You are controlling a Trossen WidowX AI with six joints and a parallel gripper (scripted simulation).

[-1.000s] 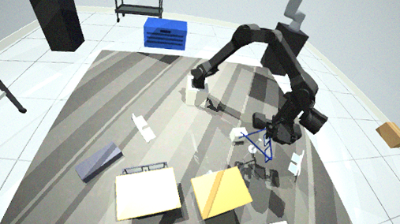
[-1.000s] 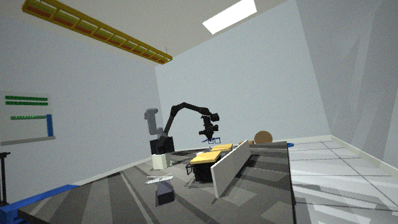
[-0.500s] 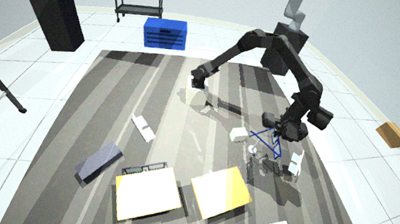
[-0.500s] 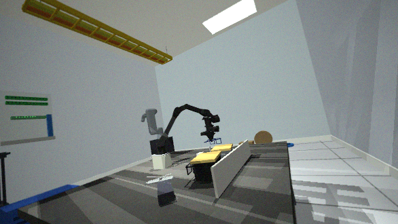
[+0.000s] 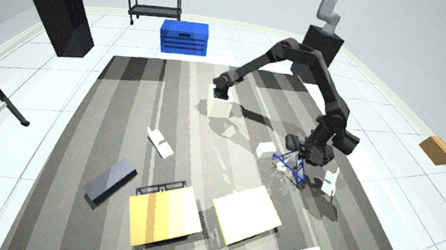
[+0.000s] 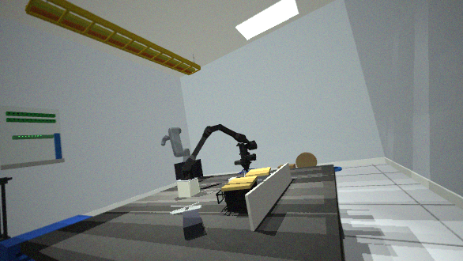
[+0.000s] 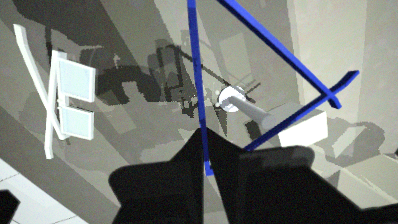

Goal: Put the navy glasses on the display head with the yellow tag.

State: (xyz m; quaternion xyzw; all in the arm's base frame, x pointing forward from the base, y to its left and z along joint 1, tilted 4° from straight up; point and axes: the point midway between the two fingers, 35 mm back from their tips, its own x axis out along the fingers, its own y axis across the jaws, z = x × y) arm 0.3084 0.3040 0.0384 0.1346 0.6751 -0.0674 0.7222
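The navy glasses (image 5: 287, 167) (image 7: 198, 80) show as a bright blue frame with long temples. My gripper (image 5: 301, 156) (image 6: 246, 169) (image 7: 202, 131) is shut on them and holds them above the table at the right in the top view. In the wrist view the temples reach up and to the right from the fingers. Below the glasses, a white disc (image 5: 281, 165) (image 7: 231, 98) with a grey post shows among faint clear outlines; I cannot tell whether this is a display head. Neither a yellow tag nor the heads' noses and ears can be made out. Two tilted yellow panels (image 5: 165, 217) (image 5: 248, 216) stand at the front.
White glasses (image 5: 329, 183) (image 7: 77, 80) lie near the gripper; another white pair (image 5: 161, 143) lies left. A black frame (image 5: 185, 184) stands behind the left panel. A white block (image 5: 266, 151) (image 7: 305, 131), a grey-purple block (image 5: 109, 181) (image 6: 192, 221) and a low white wall (image 6: 269, 198) are also there.
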